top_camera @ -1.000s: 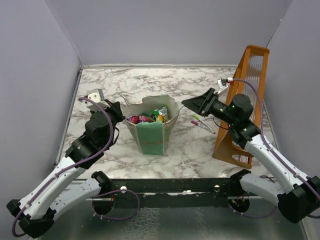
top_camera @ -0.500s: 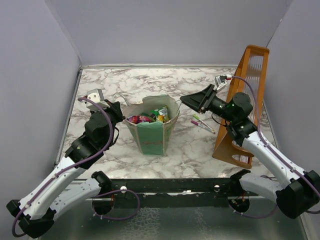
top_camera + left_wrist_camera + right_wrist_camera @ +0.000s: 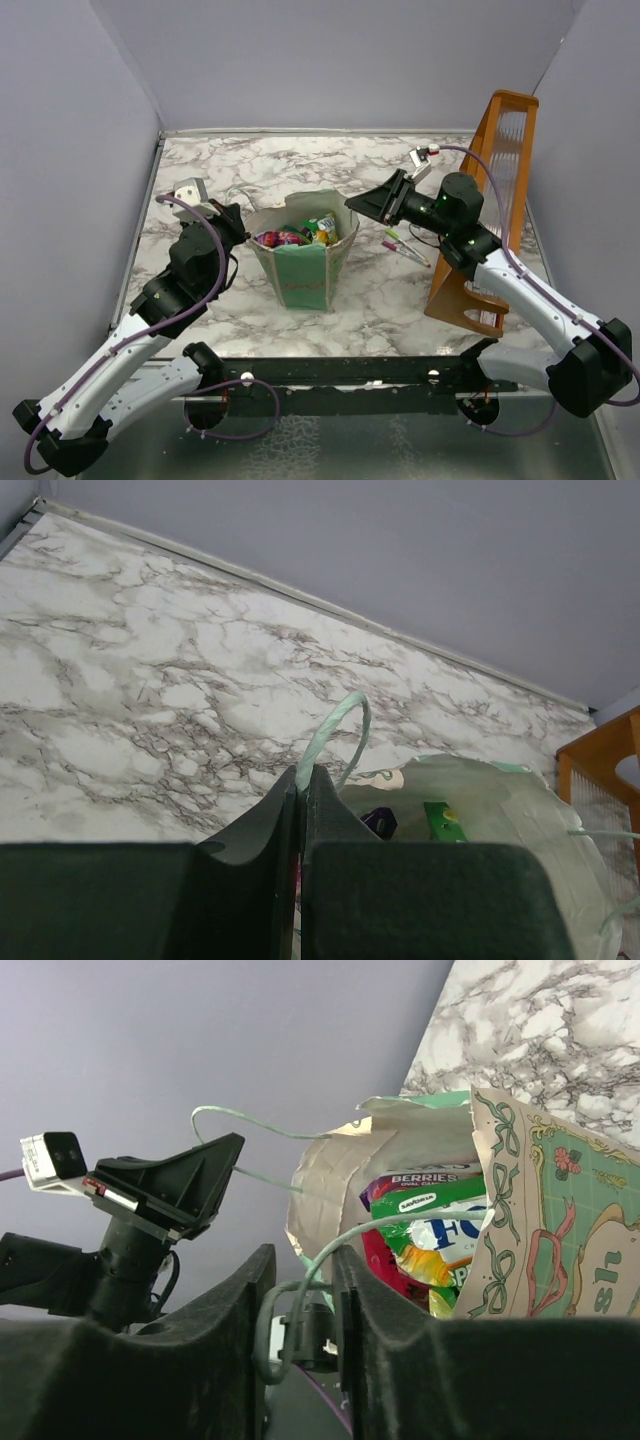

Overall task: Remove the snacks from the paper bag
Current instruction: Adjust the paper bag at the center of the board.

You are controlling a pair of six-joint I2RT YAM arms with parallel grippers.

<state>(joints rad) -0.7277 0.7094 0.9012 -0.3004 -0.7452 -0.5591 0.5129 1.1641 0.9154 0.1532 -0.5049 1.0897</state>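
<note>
Mint-green paper bag (image 3: 303, 270) mid-frame, all visible snacks (image 3: 295, 237) inside; none unpacked yet.
At its left rim the left gripper (image 3: 238, 222) is pressed together, whether pinching paper I cannot tell; the right gripper (image 3: 352, 203) stands slightly apart around a handle loop (image 3: 345, 1242). One purple packet (image 3: 420, 1182) reads "BERRIES"; every packet remains to lift out.

Beyond the right gripper (image 3: 303, 1260), just past the tips of its jaws, a purple packet (image 3: 420, 1182) reads "BERRIES" in white capitals; the smaller line beneath is too fine to read. Nearer the jaws, a green-and-white packet (image 3: 440, 1232) shows large letters "FO" — the rest hidden. Farther right, the paper bag (image 3: 560, 1210) bears "sh" — cut off.
</note>
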